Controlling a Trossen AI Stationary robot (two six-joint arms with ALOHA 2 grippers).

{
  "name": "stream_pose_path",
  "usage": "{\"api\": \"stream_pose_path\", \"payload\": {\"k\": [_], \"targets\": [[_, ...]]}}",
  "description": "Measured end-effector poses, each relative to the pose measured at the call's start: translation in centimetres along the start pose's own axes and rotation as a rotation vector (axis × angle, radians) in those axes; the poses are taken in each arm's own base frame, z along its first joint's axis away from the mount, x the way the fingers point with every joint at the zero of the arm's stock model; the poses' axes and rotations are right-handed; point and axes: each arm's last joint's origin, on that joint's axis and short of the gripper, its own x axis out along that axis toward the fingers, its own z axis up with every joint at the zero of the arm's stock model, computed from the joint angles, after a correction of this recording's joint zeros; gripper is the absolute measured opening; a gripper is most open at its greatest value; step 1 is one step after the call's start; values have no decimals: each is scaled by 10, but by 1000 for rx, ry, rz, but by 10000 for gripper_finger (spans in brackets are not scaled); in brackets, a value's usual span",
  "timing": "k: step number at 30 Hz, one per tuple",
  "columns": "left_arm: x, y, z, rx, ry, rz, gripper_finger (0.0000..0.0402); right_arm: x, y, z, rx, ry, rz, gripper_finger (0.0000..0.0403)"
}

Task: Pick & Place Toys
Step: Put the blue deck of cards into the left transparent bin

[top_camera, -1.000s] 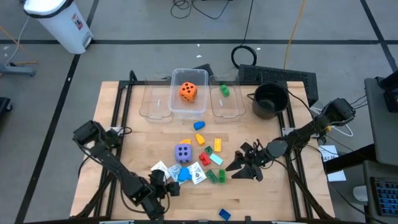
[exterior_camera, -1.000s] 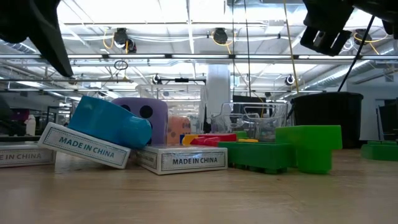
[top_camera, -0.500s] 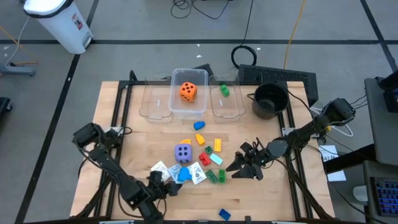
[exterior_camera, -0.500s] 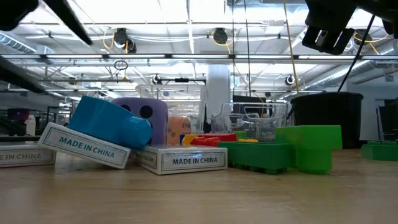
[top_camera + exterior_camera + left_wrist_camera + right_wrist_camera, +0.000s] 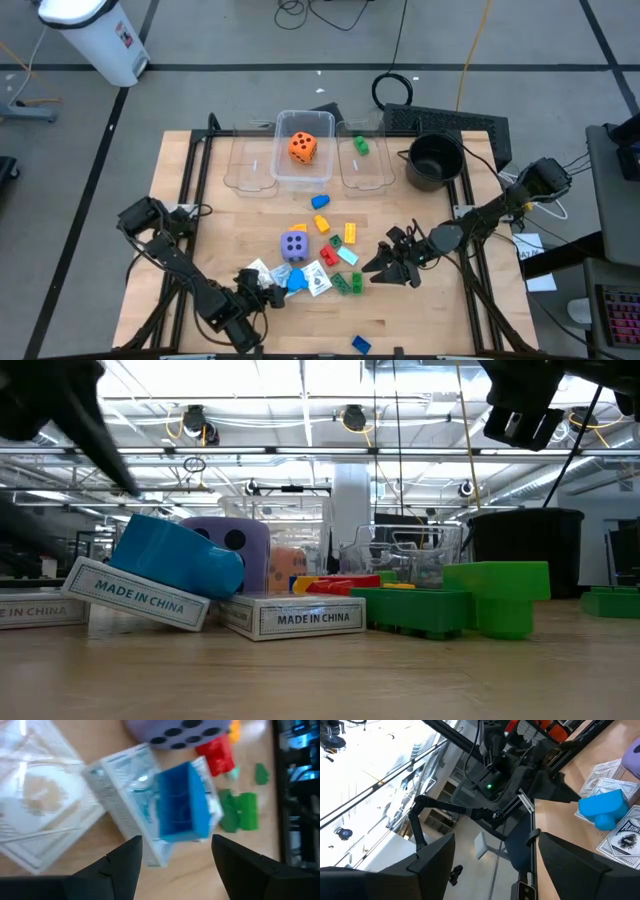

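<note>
Hovering w/ fingers apart just near-left of the blue brick lying on the card boxes at the counter near edge, left tool looks lined up to grab it; right tool, also apart, waits right of the bricks.

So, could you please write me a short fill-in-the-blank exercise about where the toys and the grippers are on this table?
1. The orange die sits inside the ____ of the three clear bins.
2. The large blue brick lies on top of the white ____.
3. The left gripper hovers with open jaws just short of the ____ brick.
4. The black pot stands beside the bins, on the side of the ____ arm.

Missing words: middle; playing cards; blue; right
</note>
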Motion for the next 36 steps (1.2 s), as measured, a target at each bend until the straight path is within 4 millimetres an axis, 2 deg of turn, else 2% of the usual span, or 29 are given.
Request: {"api": "stream_pose_path", "payload": {"k": [7,15,22,36], "targets": [[-2,18,-9,-30,98,-15,241,0,0,0,14,0,0,279],[11,25,1,-38,63,-8,241,0,-2,3,14,-10,-7,279],[23,40,5,-114,91,-78,241,0,-2,3,14,-10,-7,279],[40,29,19,-146,39,-71,238,0,-2,3,14,-14,-10,279]]}}
